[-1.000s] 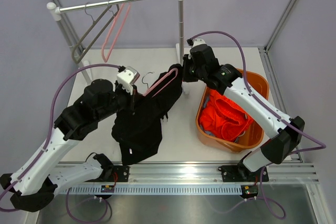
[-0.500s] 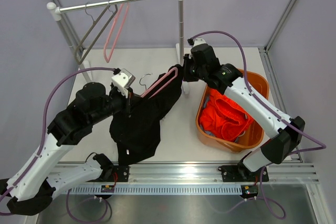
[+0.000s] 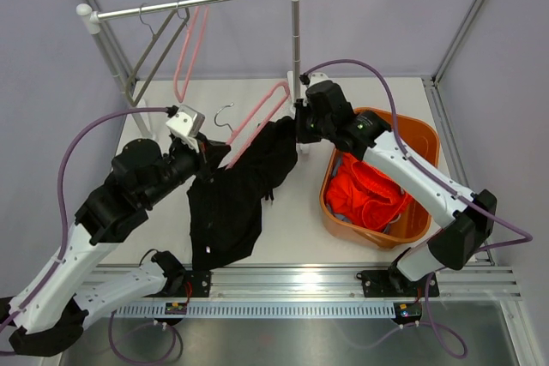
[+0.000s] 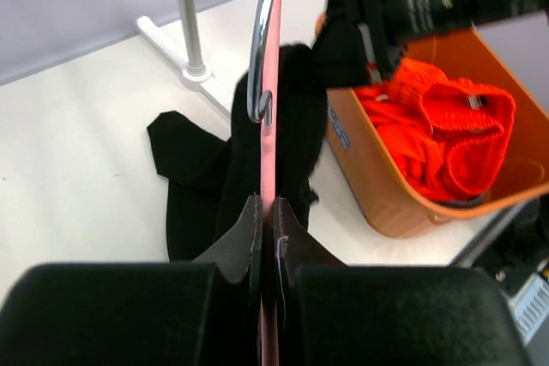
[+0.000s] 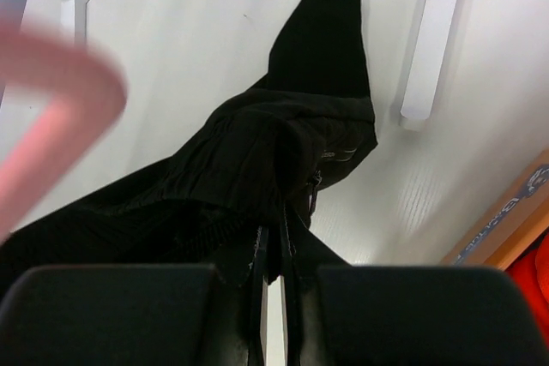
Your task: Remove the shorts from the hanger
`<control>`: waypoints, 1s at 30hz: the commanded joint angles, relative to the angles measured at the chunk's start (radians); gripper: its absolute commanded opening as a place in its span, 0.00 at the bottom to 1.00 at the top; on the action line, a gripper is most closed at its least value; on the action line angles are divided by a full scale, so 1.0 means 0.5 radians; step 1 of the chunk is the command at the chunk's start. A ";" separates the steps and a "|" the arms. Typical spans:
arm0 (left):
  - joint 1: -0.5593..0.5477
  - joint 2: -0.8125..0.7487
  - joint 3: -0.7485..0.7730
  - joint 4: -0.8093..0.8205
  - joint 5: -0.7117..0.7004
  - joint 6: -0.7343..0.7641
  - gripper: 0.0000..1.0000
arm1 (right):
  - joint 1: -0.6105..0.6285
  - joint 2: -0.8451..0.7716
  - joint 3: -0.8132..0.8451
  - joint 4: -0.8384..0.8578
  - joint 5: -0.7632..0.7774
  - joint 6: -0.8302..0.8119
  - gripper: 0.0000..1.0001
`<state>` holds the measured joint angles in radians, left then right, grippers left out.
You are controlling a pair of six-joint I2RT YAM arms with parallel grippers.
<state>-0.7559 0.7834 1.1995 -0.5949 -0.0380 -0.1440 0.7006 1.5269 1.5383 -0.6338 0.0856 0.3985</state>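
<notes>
The black shorts [image 3: 236,199] hang partly from a pink hanger [image 3: 257,123] and drape onto the table. My left gripper [image 3: 208,159] is shut on the pink hanger [image 4: 268,126], seen between its jaws in the left wrist view. My right gripper [image 3: 298,126] is shut on the waistband of the black shorts [image 5: 257,169]. The hanger's end [image 5: 51,117] now stands free above the waist. The orange shorts [image 3: 369,195] lie in the orange basket [image 3: 420,139]; they also show in the left wrist view [image 4: 446,135]. A little light blue fabric [image 3: 341,208] shows under them.
A white clothes rail [image 3: 193,3] stands at the back with a grey hanger [image 3: 150,62] and another pink hanger [image 3: 184,62]. Its post [image 3: 296,49] and foot [image 5: 429,49] are close to my right gripper. The basket sits at the right.
My left gripper has pulled the pink hanger up and to the left, away from the shorts. My right gripper has shifted slightly down, holding the waistband. The hanger's right end has come out of the waist.
</notes>
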 commanded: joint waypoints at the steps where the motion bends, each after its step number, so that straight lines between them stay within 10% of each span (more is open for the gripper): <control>1: -0.010 -0.030 -0.030 0.337 -0.252 -0.150 0.00 | 0.178 -0.130 0.056 0.019 0.056 -0.076 0.00; 18: -0.010 0.084 -0.212 0.867 -0.697 -0.277 0.00 | 1.025 -0.066 0.439 -0.245 -0.325 -0.573 0.00; 30: -0.001 0.550 0.267 1.003 -1.188 0.122 0.00 | 1.112 -0.041 0.657 -0.352 -0.245 -0.628 0.00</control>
<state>-0.7563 1.0367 1.2259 -0.2153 -0.5301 -0.1490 1.2465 1.5066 1.7958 -0.7986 -0.0643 0.1177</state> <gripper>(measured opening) 0.031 0.109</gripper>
